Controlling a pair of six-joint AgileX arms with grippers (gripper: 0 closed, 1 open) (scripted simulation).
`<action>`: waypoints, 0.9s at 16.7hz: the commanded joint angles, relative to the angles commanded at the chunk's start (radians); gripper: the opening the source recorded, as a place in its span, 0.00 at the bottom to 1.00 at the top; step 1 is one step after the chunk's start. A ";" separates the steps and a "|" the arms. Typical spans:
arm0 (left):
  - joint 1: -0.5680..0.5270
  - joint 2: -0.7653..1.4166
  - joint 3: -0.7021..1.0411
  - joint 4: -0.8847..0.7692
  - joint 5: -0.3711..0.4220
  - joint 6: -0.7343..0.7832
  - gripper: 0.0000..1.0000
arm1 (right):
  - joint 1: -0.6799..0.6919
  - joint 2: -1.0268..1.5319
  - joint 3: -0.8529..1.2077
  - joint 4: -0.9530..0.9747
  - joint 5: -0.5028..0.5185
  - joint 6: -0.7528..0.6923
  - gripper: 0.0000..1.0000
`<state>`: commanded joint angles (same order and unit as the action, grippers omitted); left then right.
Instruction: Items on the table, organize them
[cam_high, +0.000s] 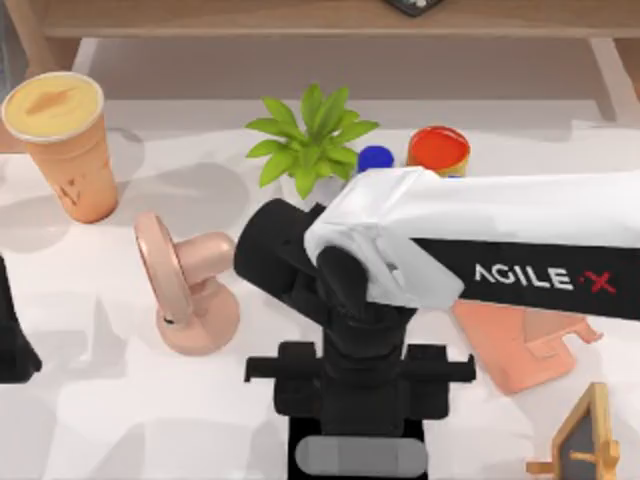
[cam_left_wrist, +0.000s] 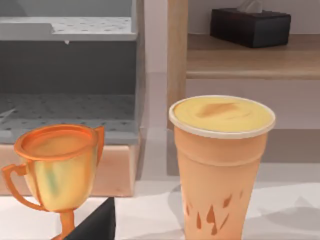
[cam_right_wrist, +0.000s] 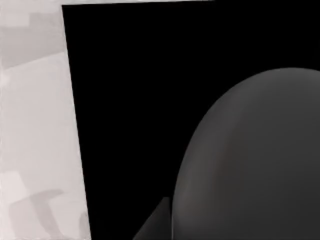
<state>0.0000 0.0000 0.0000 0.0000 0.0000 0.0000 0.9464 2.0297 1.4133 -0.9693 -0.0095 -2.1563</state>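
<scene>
Nearest me, at the table's (cam_high: 120, 420) front edge, the dark grey mouse (cam_high: 360, 457) lies on a black mat (cam_right_wrist: 125, 100). My right claw (cam_high: 358, 425) hangs straight over it, the arm reaching in from the right side. From the right wrist, the mouse's rounded back bulges up close, with the mat around it and white tabletop past the mat's edge. I cannot tell how far this claw is open, nor whether it touches the mouse.

Off to the right at the same front edge stands a small wood-framed chalkboard (cam_high: 585, 440). Just behind it a flat salmon-pink piece (cam_high: 520, 350) lies partly under my right arm. My left arm (cam_high: 10, 340) sits parked at the left edge, and I cannot tell its claw's state either.

Further back, left of centre, the pink fan (cam_high: 185, 290) stands on its round base. Behind the arm are a green plant (cam_high: 310, 140), a blue-capped bottle (cam_high: 375, 157) just right of it, and a red-topped jar (cam_high: 438, 150) beside that.

At the far left stands the tall orange cup (cam_high: 62, 140), upright, its yellow top showing. From the left wrist it stands close, with a gold trophy (cam_left_wrist: 60, 165) beside it and apart from it, and a grey rack (cam_left_wrist: 70, 100) behind that.

Farthest back runs the wooden shelf (cam_high: 320, 20), with a dark tissue box (cam_left_wrist: 250, 27) on it.
</scene>
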 joint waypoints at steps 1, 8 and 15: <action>0.000 0.000 0.000 0.000 0.000 0.000 1.00 | -0.005 -0.003 0.002 -0.002 0.000 0.003 0.00; 0.000 0.000 0.000 0.000 0.000 0.000 1.00 | 0.000 0.014 -0.021 0.035 0.000 0.000 0.00; 0.000 0.000 0.000 0.000 0.000 0.000 1.00 | 0.000 0.014 -0.021 0.035 0.000 0.000 0.38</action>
<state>0.0000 0.0000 0.0000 0.0000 0.0000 0.0000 0.9461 2.0441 1.3922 -0.9339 -0.0094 -2.1564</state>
